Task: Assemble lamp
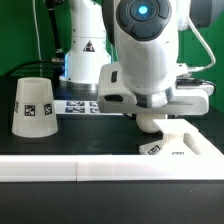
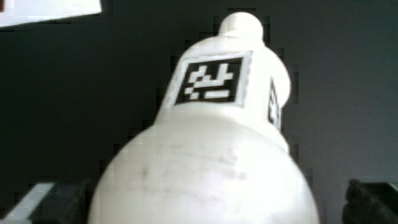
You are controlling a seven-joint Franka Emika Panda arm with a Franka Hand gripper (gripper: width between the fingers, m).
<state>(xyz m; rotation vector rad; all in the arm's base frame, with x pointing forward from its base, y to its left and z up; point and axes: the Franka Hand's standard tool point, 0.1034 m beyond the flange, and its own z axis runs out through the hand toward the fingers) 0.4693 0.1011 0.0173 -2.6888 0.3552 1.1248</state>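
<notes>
My gripper (image 1: 150, 110) is shut on the white ball-shaped bulb (image 1: 151, 122) and holds it neck down, just above the table. In the wrist view the bulb (image 2: 210, 150) fills the picture. Its tagged neck points away, and the dark fingers (image 2: 32, 205) show at both sides of the ball. The low white base (image 1: 182, 146) with a tag lies just beside and below the bulb, toward the exterior view's right. I cannot tell if they touch. The tapered shade (image 1: 33, 106) stands upright at the exterior view's left, apart from the gripper.
A long white rail (image 1: 90, 170) runs along the front edge. The marker board (image 1: 80, 105) lies flat behind, between the shade and the arm. The arm's white body stands at the back centre.
</notes>
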